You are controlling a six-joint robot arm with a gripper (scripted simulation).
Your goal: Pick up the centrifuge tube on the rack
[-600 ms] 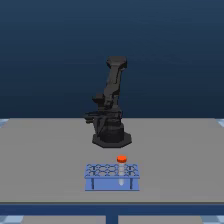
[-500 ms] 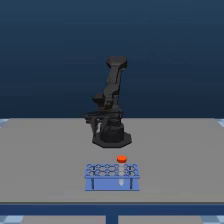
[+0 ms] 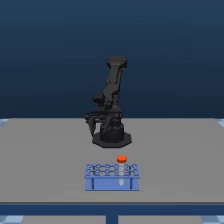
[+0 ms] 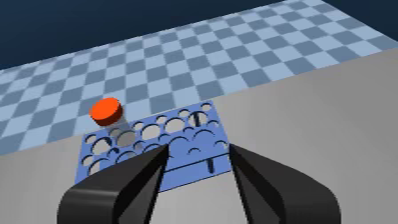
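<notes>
Blue rack on a grey bench, one capped tube standing in it.

Seen from the exterior view, the black arm sits folded behind the rack, well apart from it. The centrifuge tube stands upright in a front hole, toward that view's right. The wrist view shows the fingers, spread wide and empty, with the rack's grid of otherwise vacant holes between and beyond them, the tube's orange-red cap rising at a far corner, and a checkered blue floor past the bench edge.

Grey table under rack, robot base
</notes>
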